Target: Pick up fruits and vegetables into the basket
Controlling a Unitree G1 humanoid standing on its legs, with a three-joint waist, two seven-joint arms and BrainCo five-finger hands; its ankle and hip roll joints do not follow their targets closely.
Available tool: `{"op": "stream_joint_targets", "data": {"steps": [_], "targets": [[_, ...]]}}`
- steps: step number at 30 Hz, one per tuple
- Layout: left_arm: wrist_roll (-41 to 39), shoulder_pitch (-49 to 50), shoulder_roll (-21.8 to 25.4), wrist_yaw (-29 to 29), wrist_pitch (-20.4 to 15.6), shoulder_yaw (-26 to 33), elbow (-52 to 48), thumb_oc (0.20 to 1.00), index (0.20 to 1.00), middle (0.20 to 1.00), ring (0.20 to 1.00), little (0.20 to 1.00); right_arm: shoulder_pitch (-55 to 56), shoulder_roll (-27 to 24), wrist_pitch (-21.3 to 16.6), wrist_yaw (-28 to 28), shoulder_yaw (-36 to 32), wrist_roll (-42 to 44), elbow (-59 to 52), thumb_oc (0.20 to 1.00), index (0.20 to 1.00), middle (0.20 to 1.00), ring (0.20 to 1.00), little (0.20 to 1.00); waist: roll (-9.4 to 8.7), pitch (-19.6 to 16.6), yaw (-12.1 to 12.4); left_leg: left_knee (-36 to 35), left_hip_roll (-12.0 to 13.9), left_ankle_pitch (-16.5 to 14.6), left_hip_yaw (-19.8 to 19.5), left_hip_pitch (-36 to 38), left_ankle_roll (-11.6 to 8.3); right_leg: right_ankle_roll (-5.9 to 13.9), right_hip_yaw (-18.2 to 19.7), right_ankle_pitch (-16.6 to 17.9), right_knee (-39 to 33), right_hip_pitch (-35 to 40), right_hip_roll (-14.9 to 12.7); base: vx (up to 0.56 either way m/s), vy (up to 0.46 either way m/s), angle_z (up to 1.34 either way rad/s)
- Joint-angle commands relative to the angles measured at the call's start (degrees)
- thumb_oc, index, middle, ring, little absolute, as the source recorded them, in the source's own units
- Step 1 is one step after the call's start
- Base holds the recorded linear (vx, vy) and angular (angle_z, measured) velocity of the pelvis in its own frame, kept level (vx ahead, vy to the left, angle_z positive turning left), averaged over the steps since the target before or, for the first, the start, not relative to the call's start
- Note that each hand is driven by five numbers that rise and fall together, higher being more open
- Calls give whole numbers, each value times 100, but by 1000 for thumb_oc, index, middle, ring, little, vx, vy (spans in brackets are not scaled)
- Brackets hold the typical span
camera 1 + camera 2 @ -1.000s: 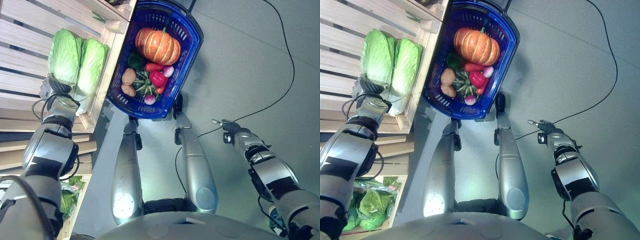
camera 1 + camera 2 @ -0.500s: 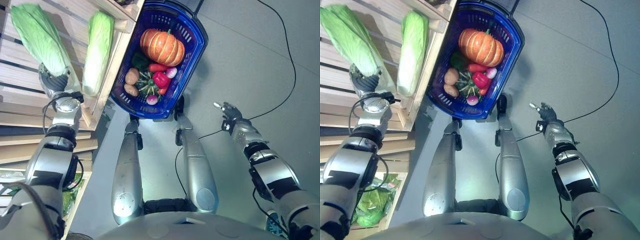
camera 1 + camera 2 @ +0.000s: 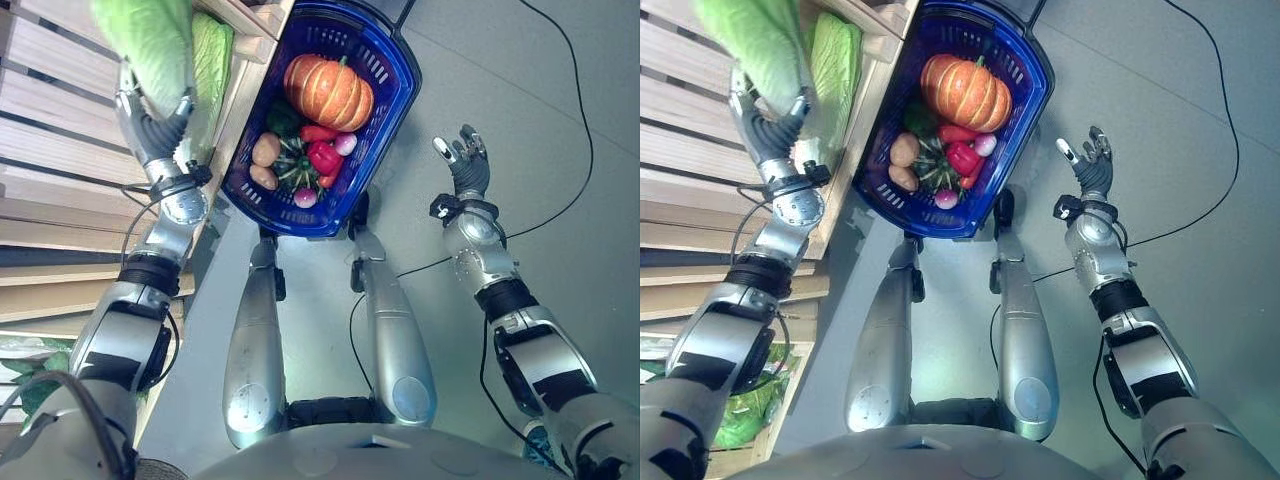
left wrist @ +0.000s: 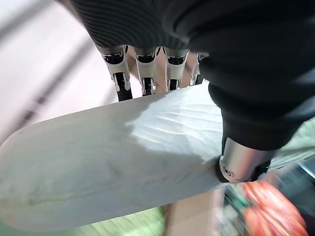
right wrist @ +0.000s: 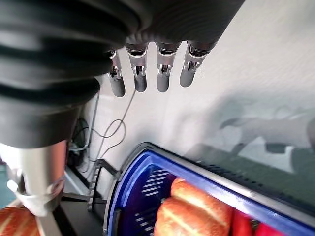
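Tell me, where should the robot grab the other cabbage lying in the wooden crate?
Probably around its thick middle, coming from above. The cabbage is long, lying flat against the crate wall, so fingers could wrap across its narrow width. The left hand already holds another cabbage.

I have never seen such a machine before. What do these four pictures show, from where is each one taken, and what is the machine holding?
This is a two-legged humanoid robot seen from its own cameras. Two pictures come from the two eyes in its head, looking down. The other two come from cameras on its wrists.

The left hand is curled round a pale green cabbage, lifted above a wooden shelf; its wrist view shows the cabbage's whitish base against the fingers. A second cabbage lies on the shelf.

The right hand is open and holds nothing, raised over the grey floor.

Ahead stands a blue basket holding a pumpkin, potatoes, a red pepper and other vegetables.
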Motion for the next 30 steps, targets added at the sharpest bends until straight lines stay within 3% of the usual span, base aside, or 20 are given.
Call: {"op": "stream_joint_targets", "data": {"steps": [1,11,18,30], "targets": [[696,-163,299,-93,-273,-30,-542,200,200,200,200,200,265,-152,-421,200,-170,-142,-666,1000,1000,1000,1000,1000,102,-177,13,-68,-323,-147,180,-34,72,137,-237,-648,405,251,241,18,25,-4],[892,-311,603,-1057,-321,-629,-1248,200,200,200,200,200,342,-188,-402,1020,-25,16,-1648,1000,1000,1000,1000,1000,175,-177,-85,-158,-298,-102,274,18,79,183,-200,-605,333,267,228,3,15,-3],[511,-389,541,-2353,-357,-1020,-1853,200,200,200,200,200,293,-182,-186,1732,248,117,-2292,1000,1000,1000,1000,1000,168,-177,-106,-219,-282,-60,315,34,87,236,-198,-556,300,267,220,0,0,0],[217,-510,319,-3133,-240,-1346,-2230,200,200,200,200,200,-11,-193,224,2333,682,258,-2876,1000,1000,1000,1000,1000,96,-177,-68,-243,-260,-59,331,25,93,276,-206,-537,278,263,228,0,-3,0]]}}
